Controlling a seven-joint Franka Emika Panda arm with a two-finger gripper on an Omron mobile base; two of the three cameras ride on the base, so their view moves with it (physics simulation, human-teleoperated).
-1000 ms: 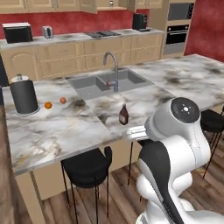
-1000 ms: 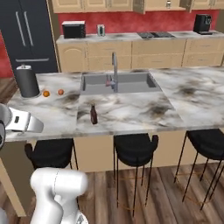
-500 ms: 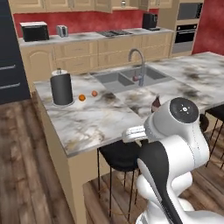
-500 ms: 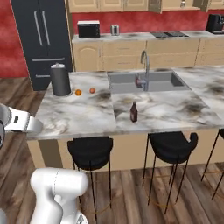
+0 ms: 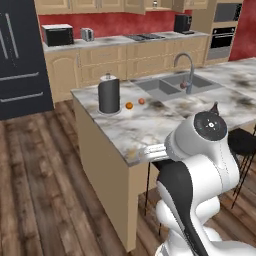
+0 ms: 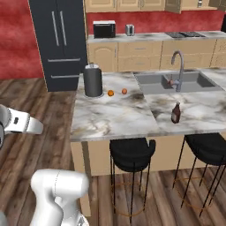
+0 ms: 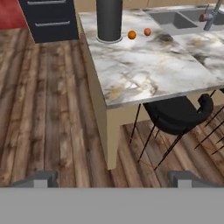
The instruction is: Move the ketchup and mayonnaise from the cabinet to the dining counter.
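Dark fingertips of the hand (image 7: 111, 178) spread wide, empty, above wooden floor (image 7: 48, 109).

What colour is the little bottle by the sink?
Dark red-brown bottle with a dark cap, clearest in the right base view.

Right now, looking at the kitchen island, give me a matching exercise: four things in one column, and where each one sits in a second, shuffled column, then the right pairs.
Things:
1. ketchup
2. dark canister
3. two small orange balls
4. black stool

Places:
A. tucked under the overhang of the dining counter
B. on the marble just beside the canister
C. standing near the counter's front edge, in front of the sink
D. near the end of the counter closest to the black fridge

Pairs: 1-C, 2-D, 3-B, 4-A
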